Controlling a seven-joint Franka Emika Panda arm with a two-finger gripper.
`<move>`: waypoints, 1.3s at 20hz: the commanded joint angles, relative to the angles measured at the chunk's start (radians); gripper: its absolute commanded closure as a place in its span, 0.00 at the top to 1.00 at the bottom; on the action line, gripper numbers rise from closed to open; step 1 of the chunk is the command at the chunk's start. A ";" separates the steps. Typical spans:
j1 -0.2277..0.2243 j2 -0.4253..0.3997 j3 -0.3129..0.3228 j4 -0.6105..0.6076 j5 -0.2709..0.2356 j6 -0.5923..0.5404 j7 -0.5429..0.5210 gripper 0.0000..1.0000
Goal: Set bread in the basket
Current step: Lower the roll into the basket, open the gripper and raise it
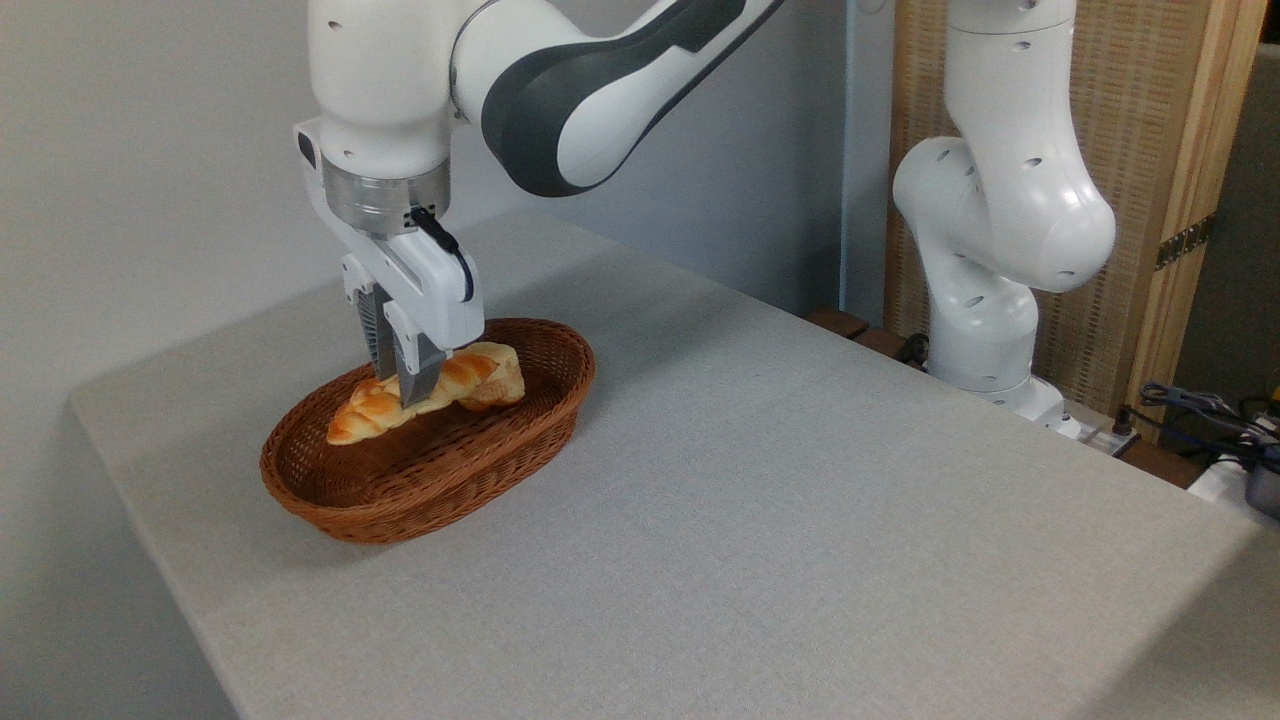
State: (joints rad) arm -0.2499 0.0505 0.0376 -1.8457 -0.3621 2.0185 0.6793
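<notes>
The basket [430,500] served as reference. The bread [365,412] lay inside it, long axis running from lower left up toward the far right rim. The gripper [402,392] stood directly above mid-loaf, jaws narrowed across that axis, apparently clamping the bread.

one braided loaf [375,408], one smaller pale bread piece [497,380], one wicker basket [440,495], one table [800,500], two robot arms [1000,200]
</notes>
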 commanded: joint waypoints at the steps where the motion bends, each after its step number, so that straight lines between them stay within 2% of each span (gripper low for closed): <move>1: 0.000 0.003 -0.021 0.006 0.000 -0.009 -0.004 1.00; 10: 0.001 0.009 -0.012 0.006 0.020 0.000 -0.004 1.00; 11: 0.006 0.006 -0.009 0.011 0.040 0.002 -0.003 1.00; 14: 0.014 -0.003 0.014 0.033 0.178 0.000 -0.004 1.00; 15: 0.012 -0.003 0.028 0.033 0.205 -0.004 -0.004 1.00; 19: 0.012 -0.040 0.073 0.033 0.218 -0.030 -0.004 1.00; 22: 0.015 -0.038 0.100 0.036 0.221 -0.040 0.003 1.00; 25: 0.014 -0.040 0.123 0.036 0.272 -0.043 0.005 1.00; 26: 0.014 -0.040 0.125 0.037 0.275 -0.044 0.003 1.00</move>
State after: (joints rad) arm -0.2278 0.0185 0.1459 -1.8147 -0.1215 1.9962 0.6823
